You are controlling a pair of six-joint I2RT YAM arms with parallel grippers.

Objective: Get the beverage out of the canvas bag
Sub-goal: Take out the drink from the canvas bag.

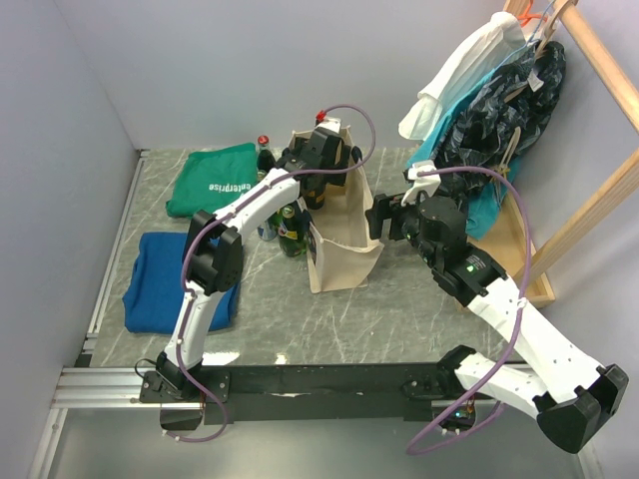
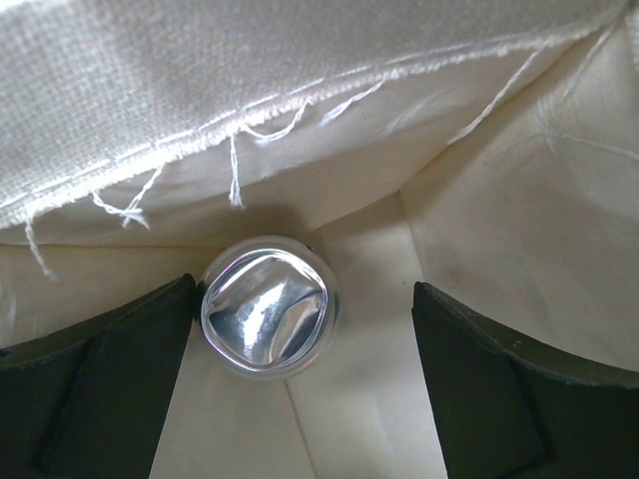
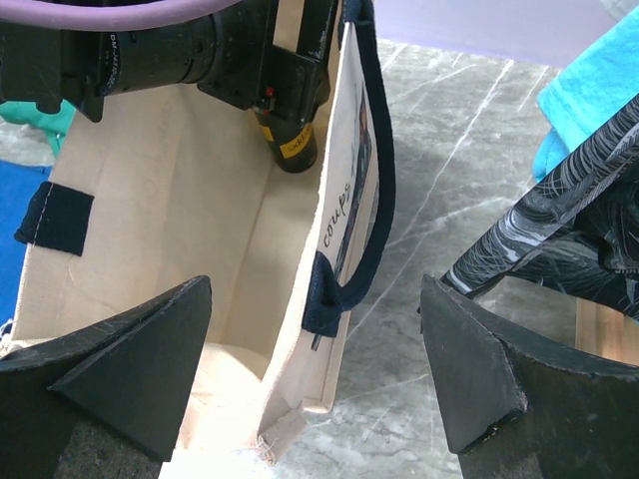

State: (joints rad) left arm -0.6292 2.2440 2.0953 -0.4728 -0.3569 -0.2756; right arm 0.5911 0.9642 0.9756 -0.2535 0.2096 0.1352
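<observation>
**A:** Give me the layout, biggest thing first.

**B:** On the table (image 1: 399, 319) the canvas bag (image 1: 344, 254) stands upright in the middle with its mouth open. My left arm drops into it at the bag's 12 o'clock end. My right gripper (image 3: 315, 289) is at the bag's 3 o'clock, jaws spread, with the side wall and the navy handle (image 3: 384, 170) between them. Nothing is pinched yet.

**A:** And the left gripper?

**B:** The left gripper (image 2: 306, 299) is inside the bag, jaws wide and holding nothing. The beverage (image 2: 268, 307) is at the bottom of the bag below it. It isn't centred: it sits toward 9 o'clock, just beside that finger (image 2: 110, 379).

**A:** So how would you take it?

**B:** I'd nudge the wrist toward 9 o'clock until the top sits midway between the jaws, then go lower and close below the rim, not on it. The frayed seam at 12 o'clock hangs close and could snag. I'd have the right side clamp the wall so the bag stays down when I lift.

**A:** What does the beverage look like?

**B:** From above I see a small round top with a clear rim and crinkled, shiny silver foil. The body is dark, with a yellow-orange label.
</observation>
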